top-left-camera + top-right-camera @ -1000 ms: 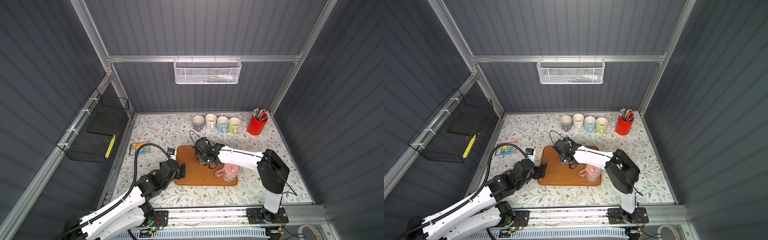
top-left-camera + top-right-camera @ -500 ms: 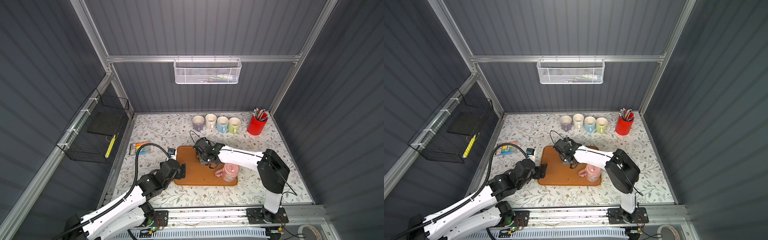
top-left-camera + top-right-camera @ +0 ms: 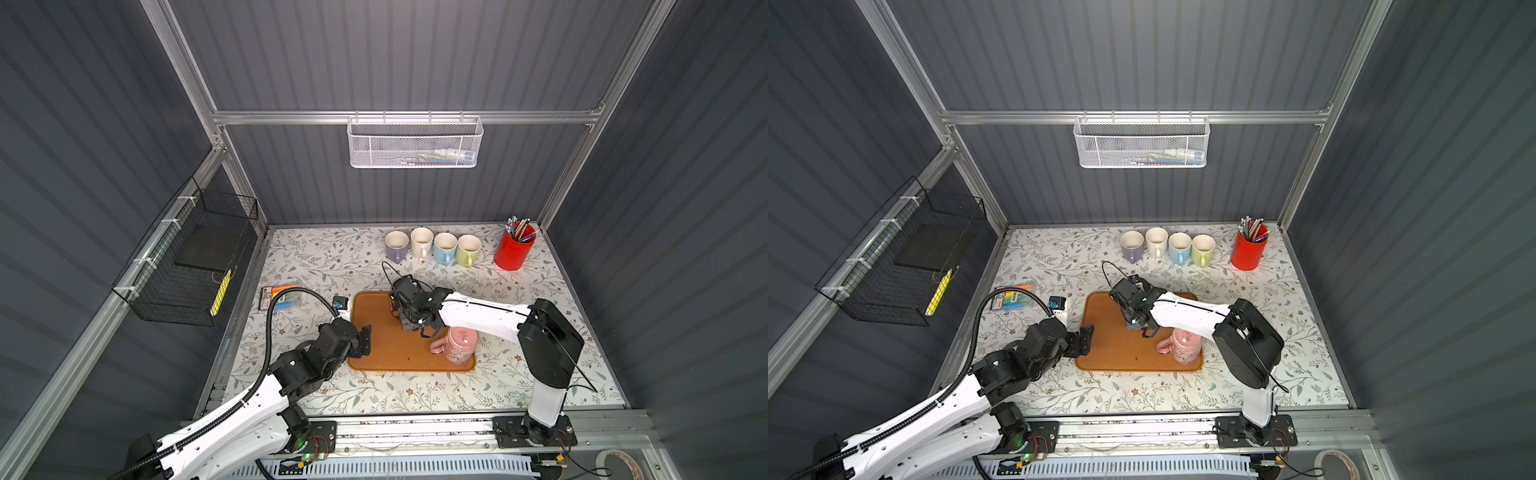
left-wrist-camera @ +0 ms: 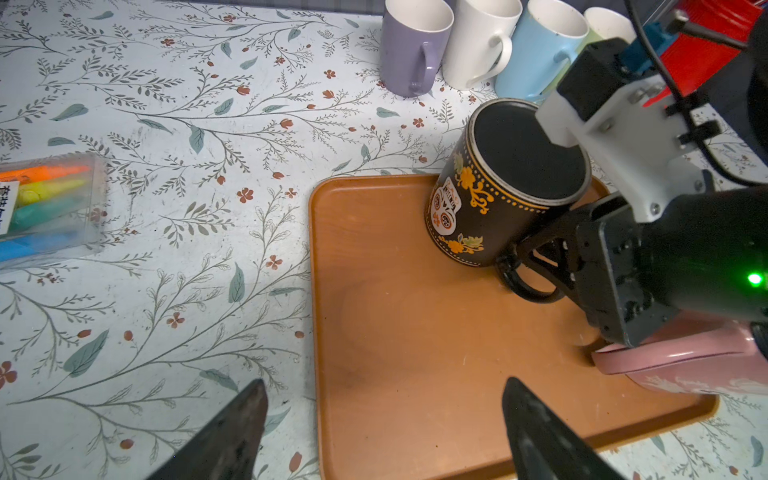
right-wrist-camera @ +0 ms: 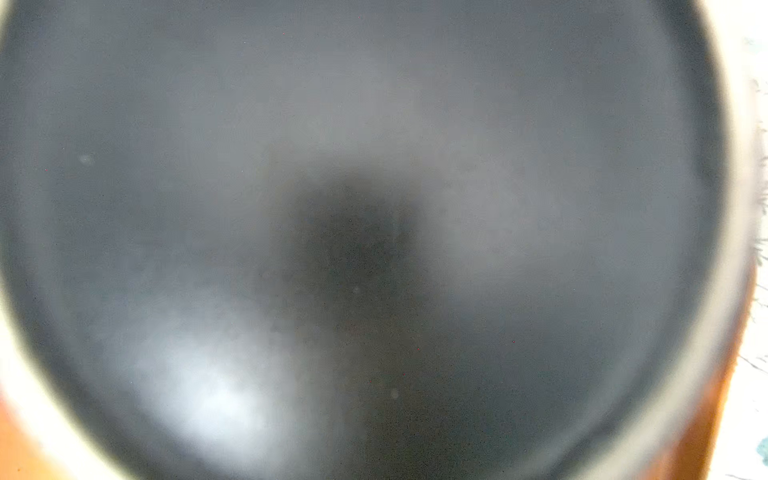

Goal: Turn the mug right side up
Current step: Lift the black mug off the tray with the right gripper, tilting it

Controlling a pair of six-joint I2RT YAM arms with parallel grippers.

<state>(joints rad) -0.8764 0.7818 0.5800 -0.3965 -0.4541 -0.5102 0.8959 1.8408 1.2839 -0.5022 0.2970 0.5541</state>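
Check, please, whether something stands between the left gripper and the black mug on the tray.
Nothing visible does. Only bare tray lies between the open left gripper and the black mug. The right gripper grips its handle; the pink mug stands to one side of that line.

Both top views hang high above the front edge of the flower-patterned table (image 3: 316, 257). They look steeply down toward the grey ribbed back wall (image 3: 395, 62), far enough off to hold the whole table, and share nearly everything. The left wrist view sits low over the orange-brown rectangular tray (image 4: 374, 332), facing the table's back edge. The right wrist view lies almost against the black ceramic mug with orange flower decoration (image 5: 374, 208), which fills it as a blur.
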